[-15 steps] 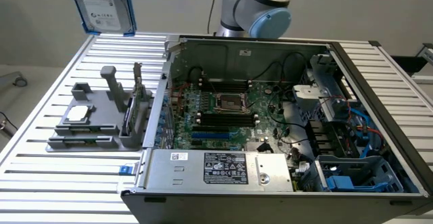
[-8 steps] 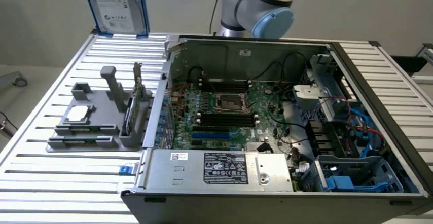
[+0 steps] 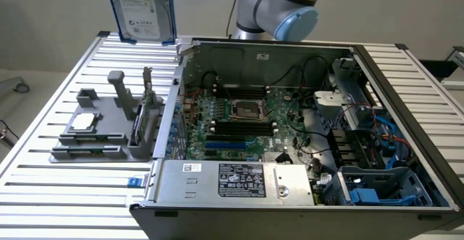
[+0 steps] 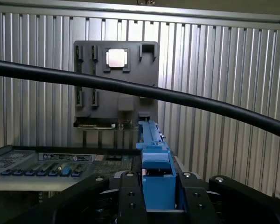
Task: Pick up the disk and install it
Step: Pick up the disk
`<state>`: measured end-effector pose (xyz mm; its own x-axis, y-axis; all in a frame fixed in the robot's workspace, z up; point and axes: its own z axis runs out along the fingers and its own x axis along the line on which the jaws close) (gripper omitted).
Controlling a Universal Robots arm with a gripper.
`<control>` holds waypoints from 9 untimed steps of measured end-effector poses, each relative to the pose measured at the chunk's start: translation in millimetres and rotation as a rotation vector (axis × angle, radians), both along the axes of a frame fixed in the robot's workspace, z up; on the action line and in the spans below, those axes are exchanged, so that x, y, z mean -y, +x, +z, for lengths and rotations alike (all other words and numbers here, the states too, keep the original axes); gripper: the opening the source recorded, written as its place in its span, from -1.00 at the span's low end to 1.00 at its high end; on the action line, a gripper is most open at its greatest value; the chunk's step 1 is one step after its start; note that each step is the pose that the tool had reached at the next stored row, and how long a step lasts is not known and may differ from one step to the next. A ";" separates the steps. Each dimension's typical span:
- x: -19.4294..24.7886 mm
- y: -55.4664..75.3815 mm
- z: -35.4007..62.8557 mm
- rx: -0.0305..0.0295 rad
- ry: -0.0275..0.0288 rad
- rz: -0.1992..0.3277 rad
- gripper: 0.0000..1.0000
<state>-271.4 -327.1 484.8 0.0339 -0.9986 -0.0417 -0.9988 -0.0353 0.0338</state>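
Observation:
The disk [image 3: 142, 9], a silver-grey drive with a white label in a blue carrier frame, hangs upright in the air above the slatted table's far left corner in the exterior view. In the wrist view I look down along its blue edge [image 4: 152, 144]. My gripper [image 4: 157, 189] is shut on the disk, its black fingers [image 4: 130, 196] pressed against both sides of the blue frame. Far below the disk lies the grey fixture block [image 4: 115, 86].
An open computer case [image 3: 290, 115] takes up the table's middle and the exterior view's right, with a blue drive cage [image 3: 384, 188] in its near corner. The grey fixture [image 3: 101, 128] holds a square silver chip [image 3: 82, 121] and a dark circuit card [image 3: 147, 115]. A black cable [image 4: 130, 88] crosses the wrist view.

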 end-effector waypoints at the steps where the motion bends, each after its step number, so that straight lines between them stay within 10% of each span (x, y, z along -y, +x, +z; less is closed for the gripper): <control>1: 1.6 4.5 0.0 0.0000 0.0005 0.000 -0.35; 9: 11.7 40.7 0.1 0.0001 0.0125 0.000 -0.35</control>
